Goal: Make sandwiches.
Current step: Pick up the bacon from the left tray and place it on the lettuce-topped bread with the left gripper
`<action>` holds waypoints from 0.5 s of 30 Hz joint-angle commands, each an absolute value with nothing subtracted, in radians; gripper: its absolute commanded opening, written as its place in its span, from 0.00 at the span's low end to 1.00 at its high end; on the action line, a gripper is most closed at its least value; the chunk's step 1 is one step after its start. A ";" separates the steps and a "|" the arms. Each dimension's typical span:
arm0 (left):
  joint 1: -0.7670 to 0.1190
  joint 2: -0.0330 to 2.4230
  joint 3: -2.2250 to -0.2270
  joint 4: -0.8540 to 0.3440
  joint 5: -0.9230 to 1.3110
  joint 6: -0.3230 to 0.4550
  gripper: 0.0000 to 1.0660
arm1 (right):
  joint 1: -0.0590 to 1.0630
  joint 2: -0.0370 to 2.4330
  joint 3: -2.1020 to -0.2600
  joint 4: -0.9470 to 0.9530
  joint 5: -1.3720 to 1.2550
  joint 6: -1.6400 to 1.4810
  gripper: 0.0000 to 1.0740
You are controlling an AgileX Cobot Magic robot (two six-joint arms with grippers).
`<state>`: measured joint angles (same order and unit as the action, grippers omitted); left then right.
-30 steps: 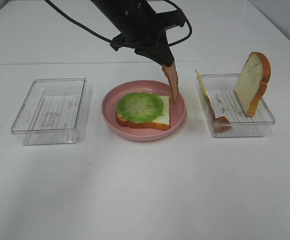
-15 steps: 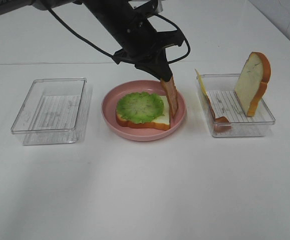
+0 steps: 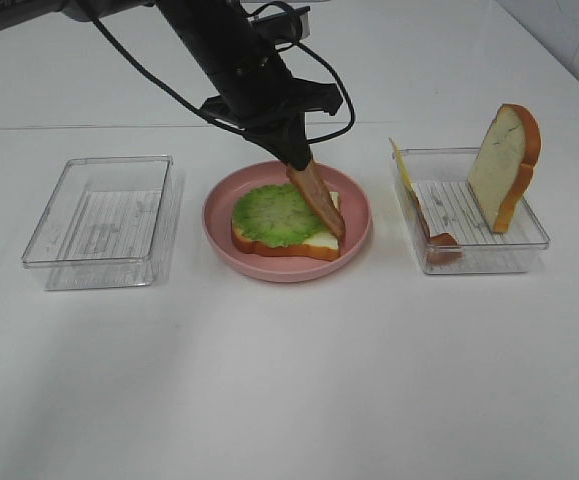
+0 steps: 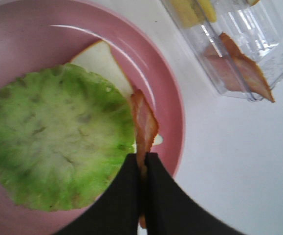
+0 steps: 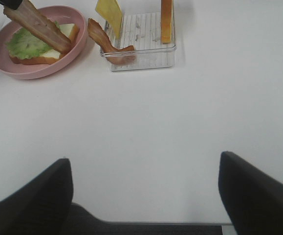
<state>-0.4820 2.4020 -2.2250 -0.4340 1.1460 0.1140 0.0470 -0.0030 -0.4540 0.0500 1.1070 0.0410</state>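
The left gripper (image 3: 297,158) reaches over the pink plate (image 3: 219,215) at the middle of the desk (image 3: 289,380). Its jaws are clenched on the upper end of 1 bacon strip (image 3: 319,198). The strip slants downward, and its lower end touches the stack on the plate along the side nearer the desk's right edge.

That stack is a lettuce leaf (image 3: 277,213) lying flat on 1 bread slice (image 3: 309,247).

Toward the right edge sits a clear tray (image 3: 541,238). In it a second bread slice (image 3: 506,160) stands on its crust at the far side. A cheese square (image 3: 399,162) is propped against the wall nearest the plate and rises above the rim. A second bacon strip (image 3: 437,236) leans at that same wall.

Toward the left edge sits the other clear tray (image 3: 37,252).

The right gripper (image 5: 146,193) hangs above bare desk by the front edge, well apart from the plate, its jaws released and spread wide.
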 commanded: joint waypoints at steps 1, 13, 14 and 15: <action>-0.470 2.403 -2.230 -0.385 1.161 0.115 0.00 | 0.046 -0.025 -0.450 0.048 1.099 0.033 0.73; -0.462 2.411 -2.230 -0.345 1.143 0.119 0.00 | 0.046 -0.025 -0.450 0.048 1.099 0.033 0.73; -0.462 2.412 -2.230 -0.341 1.142 0.119 0.00 | 0.046 -0.025 -0.450 0.048 1.099 0.033 0.73; -0.462 2.412 -2.230 -0.341 1.142 0.119 0.00 | 0.046 -0.025 -0.450 0.048 1.099 0.033 0.73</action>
